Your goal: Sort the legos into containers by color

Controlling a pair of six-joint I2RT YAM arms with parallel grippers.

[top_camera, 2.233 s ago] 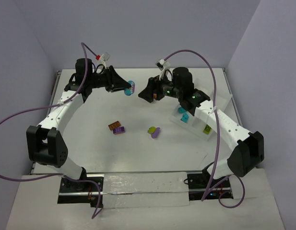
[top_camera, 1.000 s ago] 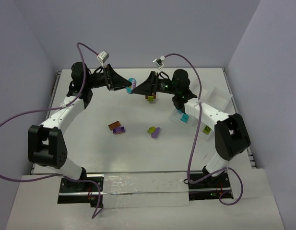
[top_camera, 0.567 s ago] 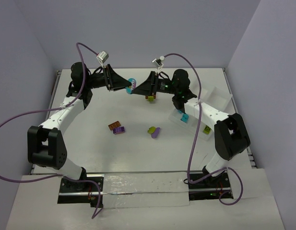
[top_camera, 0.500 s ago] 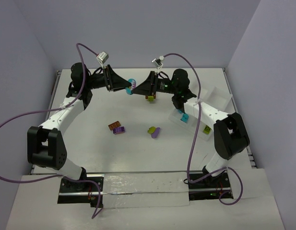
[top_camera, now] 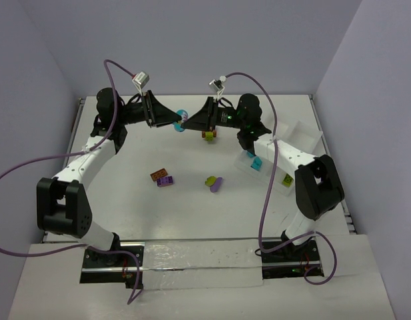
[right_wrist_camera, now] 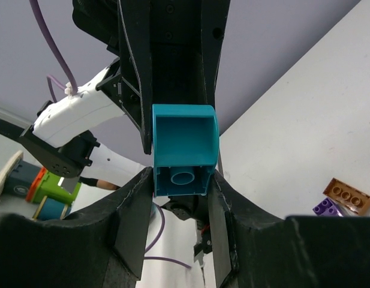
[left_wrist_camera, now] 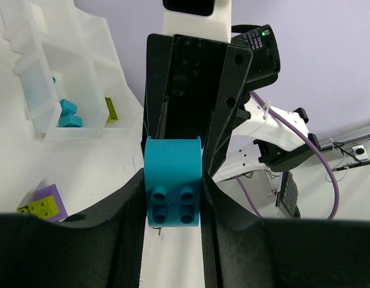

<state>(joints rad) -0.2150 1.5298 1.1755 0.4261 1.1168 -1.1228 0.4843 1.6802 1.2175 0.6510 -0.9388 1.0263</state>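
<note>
Inside the tray (left_wrist_camera: 30, 63), cyan bricks (left_wrist_camera: 68, 114) share one compartment (lime brick (left_wrist_camera: 113, 110) adjacent).

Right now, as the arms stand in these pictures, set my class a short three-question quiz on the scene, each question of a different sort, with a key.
1. Multiple choice: which grippers clamp the cyan brick? A left only; B right only; C both.
2. True or false: the tray already holds cyan legos.
3. Fill the gap: on the table, the orange-brown brick lies right beside a ____ brick.

Key
1. C: the left gripper and the right gripper both grip it, held up off the table.
2. True.
3. Purple: the purple brick.
</note>
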